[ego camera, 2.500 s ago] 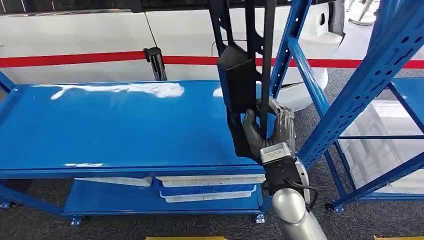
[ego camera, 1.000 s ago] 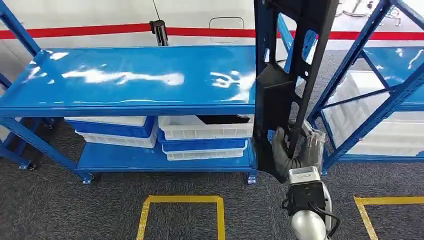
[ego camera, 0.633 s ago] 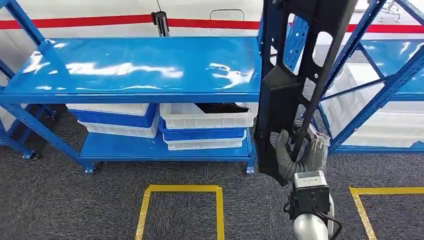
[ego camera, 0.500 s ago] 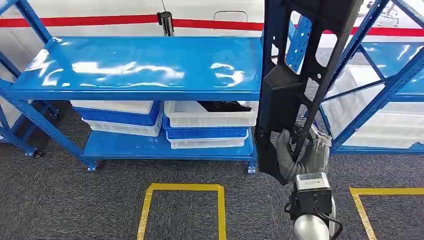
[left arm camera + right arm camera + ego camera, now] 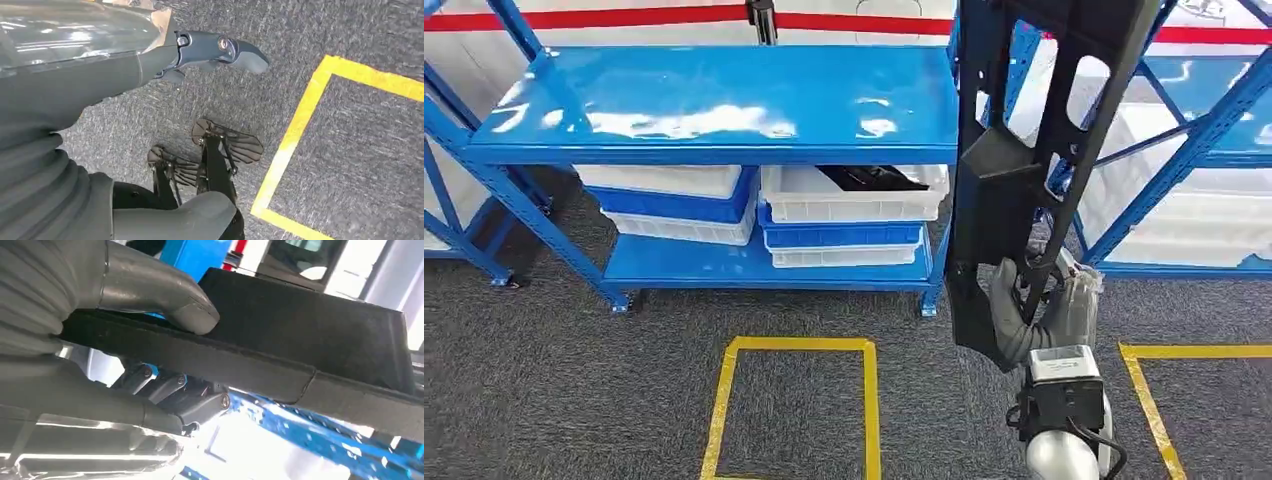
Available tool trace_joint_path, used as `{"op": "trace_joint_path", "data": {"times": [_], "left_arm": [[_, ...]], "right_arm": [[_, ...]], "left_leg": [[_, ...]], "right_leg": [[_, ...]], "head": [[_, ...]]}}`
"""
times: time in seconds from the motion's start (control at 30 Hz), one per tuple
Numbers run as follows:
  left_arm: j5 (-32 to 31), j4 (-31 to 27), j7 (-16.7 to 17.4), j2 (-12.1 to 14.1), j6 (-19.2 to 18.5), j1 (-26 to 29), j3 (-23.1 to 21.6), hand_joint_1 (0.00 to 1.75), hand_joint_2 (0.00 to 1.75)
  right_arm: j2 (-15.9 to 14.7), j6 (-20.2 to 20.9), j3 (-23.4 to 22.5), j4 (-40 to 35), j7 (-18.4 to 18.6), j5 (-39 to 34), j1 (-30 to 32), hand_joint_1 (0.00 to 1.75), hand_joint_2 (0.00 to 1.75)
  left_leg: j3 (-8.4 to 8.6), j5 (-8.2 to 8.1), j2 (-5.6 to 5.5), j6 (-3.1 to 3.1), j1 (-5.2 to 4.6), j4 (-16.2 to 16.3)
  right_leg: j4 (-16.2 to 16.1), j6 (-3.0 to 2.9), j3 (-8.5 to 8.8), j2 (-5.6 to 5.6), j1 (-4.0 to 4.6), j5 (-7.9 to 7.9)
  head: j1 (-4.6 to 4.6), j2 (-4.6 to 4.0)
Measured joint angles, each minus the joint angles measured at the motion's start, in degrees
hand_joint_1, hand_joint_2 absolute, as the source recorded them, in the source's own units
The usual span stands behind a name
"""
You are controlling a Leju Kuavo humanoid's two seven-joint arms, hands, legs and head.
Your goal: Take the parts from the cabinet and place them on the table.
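My right hand (image 5: 1041,312) grips a long black part (image 5: 1014,170) with cut-out slots and holds it upright in front of me, over the carpet. The right wrist view shows the thumb (image 5: 165,295) pressed on the black part (image 5: 310,335), with dark fingers under it. The part's upper end runs out of the head view's top edge. The blue table (image 5: 724,95) stands ahead to the left, its top bare and glossy. My left hand (image 5: 90,100) hangs above the grey carpet, fingers apart, holding nothing.
Under the table top, white and blue bins (image 5: 844,215) are stacked on a lower shelf; one holds a black part (image 5: 871,178). A blue rack (image 5: 1189,120) with white bins stands at the right. Yellow tape boxes (image 5: 794,346) mark the grey carpet.
The whole picture has shifted, so the camera has moved: the blue table now looks farther off, with its lower shelf and the floor marks in sight. My right hand still holds the black part upright.
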Motion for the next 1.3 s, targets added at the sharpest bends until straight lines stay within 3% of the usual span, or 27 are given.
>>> {"op": "trace_joint_path", "data": {"times": [0.03,0.07,0.1,0.13,0.2,0.23,0.3,0.37,0.4,0.43,0.5,0.57,0.6,0.7,0.77,0.8,0.87,0.9,0.97,1.07,1.1,1.13,1.17,1.2,1.23,1.27,1.3], "left_arm": [[-0.2,0.0,-0.1,-0.1,-0.5,0.0,0.0,0.00,1.75],[0.0,0.0,0.0,0.0,-0.5,0.1,0.0,0.00,1.75],[0.4,0.0,0.0,0.0,-0.4,0.1,0.1,0.00,1.75],[0.5,0.0,0.0,0.0,-0.3,0.1,0.1,0.00,1.75],[0.5,0.0,0.0,0.0,-0.3,0.1,0.2,0.00,1.75],[0.5,0.0,0.0,0.0,-0.3,0.1,0.2,0.00,1.75],[0.5,0.0,0.0,0.0,-0.3,0.1,0.4,0.00,1.75],[0.8,0.0,0.0,0.0,-0.2,0.0,0.5,0.00,1.75],[0.9,0.0,0.0,0.0,-0.1,-0.1,0.6,0.00,1.75],[1.0,-0.1,0.0,0.0,-0.1,-0.2,0.6,0.00,1.75],[1.4,-0.1,-0.2,0.0,0.0,-0.4,1.0,0.00,1.75],[1.7,-0.1,-0.3,0.0,0.0,-0.3,1.5,0.00,1.75],[1.8,-0.1,-0.3,0.0,0.0,-0.3,1.9,0.00,1.75],[2.1,-0.1,-0.3,0.0,0.3,-0.5,2.1,0.00,1.75],[2.1,-0.1,0.4,0.2,1.0,-0.5,2.5,0.00,1.75],[2.0,-0.1,0.6,0.2,1.2,-0.5,2.7,0.00,1.75],[1.7,-0.1,1.0,0.2,1.3,-0.5,2.9,0.00,1.75],[1.6,-0.1,1.1,0.2,1.4,-0.5,3.0,0.00,1.75],[1.6,-0.1,1.4,0.2,1.7,-0.5,3.3,0.00,1.75],[1.6,-0.1,1.9,0.2,2.2,-0.5,3.4,0.00,1.75],[1.6,-0.1,2.0,0.4,2.3,-0.5,3.5,0.00,1.75],[1.6,-0.1,2.1,0.7,2.3,-0.5,3.6,0.00,1.75],[1.5,-0.1,2.3,0.7,2.3,-0.5,3.7,0.00,1.75],[1.5,-0.1,2.3,0.7,2.3,-0.5,3.8,0.00,1.75],[1.5,-0.1,2.3,0.7,2.3,-0.5,3.8,0.00,1.75],[1.5,-0.1,2.3,0.7,2.4,-0.6,3.9,0.00,1.75],[1.5,-0.1,2.3,0.7,2.4,-0.6,4.1,0.00,1.75]], "right_arm": [[-0.1,1.2,-0.9,-0.4,-0.5,-0.8,-0.4,1.75,1.75],[-0.2,1.3,-0.9,-0.1,-0.7,-1.4,-0.5,1.75,1.75],[-0.2,1.4,-0.9,0.1,-0.8,-1.9,-0.6,1.75,1.75],[-0.2,1.5,-1.0,0.4,-0.9,-2.2,-0.6,1.75,1.75],[-0.2,1.6,-1.0,0.9,-1.2,-2.8,-0.9,1.75,1.75],[-0.2,1.7,-1.0,1.2,-1.3,-2.9,-1.1,1.75,1.75],[-0.2,1.7,-1.0,1.7,-1.4,-3.1,-1.2,1.75,1.75],[-0.2,1.8,-1.0,2.2,-1.3,-3.6,-1.5,1.75,1.75],[-0.2,1.9,-1.0,2.4,-1.3,-3.8,-1.9,1.75,1.75],[-0.2,1.9,-1.0,2.4,-1.3,-3.9,-2.4,1.75,1.75],[-0.1,2.4,-0.8,2.8,-1.2,-4.3,-3.8,1.75,1.75],[-0.1,2.9,-0.7,3.4,-1.1,-4.7,-4.5,1.75,1.75],[-0.2,3.0,-0.6,3.8,-1.1,-5.0,-4.9,1.75,1.75],[-0.2,3.0,-0.5,5.2,-0.9,-5.6,-6.1,1.75,1.75],[-0.2,3.0,-0.5,5.9,-0.7,-6.1,-7.0,1.75,1.75],[-0.2,3.0,-0.4,6.2,-0.4,-6.2,-7.2,1.75,1.75],[-0.2,3.0,-0.3,6.7,-0.2,-6.3,-7.4,1.75,1.75],[-0.2,3.0,-0.3,6.9,-0.1,-6.3,-7.7,1.75,1.75],[-0.1,3.0,0.0,7.1,0.5,-6.1,-8.9,1.75,1.75],[-0.1,3.0,0.4,7.3,1.0,-5.8,-9.5,1.75,1.75],[-0.1,3.0,0.4,7.4,1.2,-5.8,-9.5,1.75,1.75],[0.1,3.1,0.4,7.7,1.6,-5.8,-10.0,1.75,1.75],[0.5,3.3,0.5,7.9,1.8,-5.8,-10.6,1.75,1.75],[0.8,3.6,0.7,8.0,2.1,-5.8,-11.3,1.75,1.75],[1.1,3.8,0.7,8.1,2.1,-5.9,-11.9,1.75,1.75],[1.3,4.0,0.8,8.2,2.1,-6.0,-12.3,1.75,1.75],[1.4,4.1,0.9,8.3,2.2,-5.8,-12.7,1.75,1.75]], "left_leg": [[-2.52,3.56,-0.08,-1.54,-0.17,1.0],[-3.05,3.72,-0.27,-1.93,-0.12,1.1],[-3.48,1.65,-0.54,-2.35,0.24,2.0],[-4.15,-2.38,-0.52,-2.69,0.48,4.6],[-5.67,-9.32,-0.60,-3.39,0.84,12.8],[-6.18,-10.75,-0.60,-3.66,1.06,16.9],[-4.80,-8.17,-0.58,-3.93,1.49,19.3],[0.92,-4.57,-0.57,-4.08,1.96,13.0],[5.09,-4.95,-0.67,-4.13,2.18,7.6],[7.98,-7.41,-0.89,-4.05,1.81,3.0],[8.01,-7.73,-1.01,-3.14,1.25,1.4],[6.65,-6.33,-0.75,-1.69,0.72,0.9],[6.16,-5.24,-0.36,-0.97,1.15,0.5],[3.39,-2.81,-0.20,0.04,0.70,0.4],[1.32,-1.21,-0.10,0.12,0.45,0.5],[0.26,-0.41,-0.08,0.08,0.38,0.5],[-1.67,1.21,-0.10,-0.23,0.34,0.5],[-2.43,1.93,-0.16,-0.44,0.33,0.6],[-3.36,3.09,-0.13,-1.05,-0.09,1.1],[-3.55,5.26,-0.03,-1.76,0.02,0.6],[-4.21,4.94,-0.42,-2.06,0.35,1.2],[-4.92,2.00,-0.76,-2.65,0.36,2.7],[-5.80,-2.46,-0.83,-3.04,0.61,6.1],[-6.81,-6.56,-0.84,-3.48,0.86,11.0],[-7.48,-8.92,-0.82,-3.86,1.03,15.1],[-7.71,-9.38,-0.79,-4.17,1.31,18.5],[-7.16,-8.12,-0.77,-4.44,1.67,19.8]], "right_leg": [[-16.3,-1.82,10.28,0.29,0.94,-1.19],[-16.4,-2.49,9.76,0.21,-0.21,-0.45],[-16.3,-2.84,9.25,-0.15,-0.44,0.17],[-16.3,-3.80,8.52,-0.20,-0.42,0.91],[-16.2,-4.07,6.90,-0.34,-0.19,2.34],[-16.1,-4.01,6.14,-0.38,-0.09,3.05],[-15.5,-3.73,4.16,-0.41,-0.07,4.42],[-14.6,-3.23,2.12,-0.39,-0.20,5.26],[-14.1,-2.84,1.51,-0.38,-0.19,5.52],[-13.8,-2.35,0.89,-0.34,0.05,5.83],[-13.8,-1.39,0.53,-0.59,-0.07,6.87],[-14.4,-0.32,-0.17,-0.57,-0.08,8.28],[-13.5,-0.41,-0.74,-0.58,-0.08,7.21],[-3.9,-2.37,-4.49,-0.22,-0.14,-2.06],[3.6,-1.85,-5.49,-0.12,-0.19,-4.13],[4.4,-1.23,-4.59,-0.11,-0.18,-3.32],[-0.7,0.01,0.32,-0.09,-0.07,0.25],[-5.4,-0.06,3.89,-0.10,0.00,0.68],[-17.0,-0.93,11.70,-0.08,0.82,-1.43],[-16.1,-1.57,10.18,0.13,1.10,-1.00],[-16.4,-2.34,9.70,-0.03,-1.00,-0.12],[-16.1,-2.50,9.04,-0.41,-0.54,0.51],[-16.1,-3.72,8.19,-0.47,-0.53,1.24],[-16.1,-3.79,7.32,-0.46,-0.39,2.07],[-16.1,-3.82,6.99,-0.46,-0.29,2.80],[-16.0,-3.65,6.01,-0.50,-0.27,3.50],[-15.8,-3.41,5.15,-0.51,-0.28,4.12]], "head": [[-0.18,0.00],[-0.22,-0.02],[-0.28,0.00],[-0.37,-0.02],[-0.42,-0.02],[-0.44,-0.02],[-0.46,-0.02],[-0.46,-0.02],[-0.50,-0.02],[-0.52,-0.02],[-0.29,-0.02],[-0.33,-0.02],[-0.24,-0.02],[0.31,-0.02],[0.48,-0.02],[0.44,0.00],[0.48,-0.02],[0.55,-0.02],[0.74,-0.02],[0.48,0.00],[0.42,-0.02],[0.31,0.00],[0.02,-0.02],[-0.20,0.00],[-0.11,-0.02],[-0.20,0.00],[-0.15,-0.02]]}}
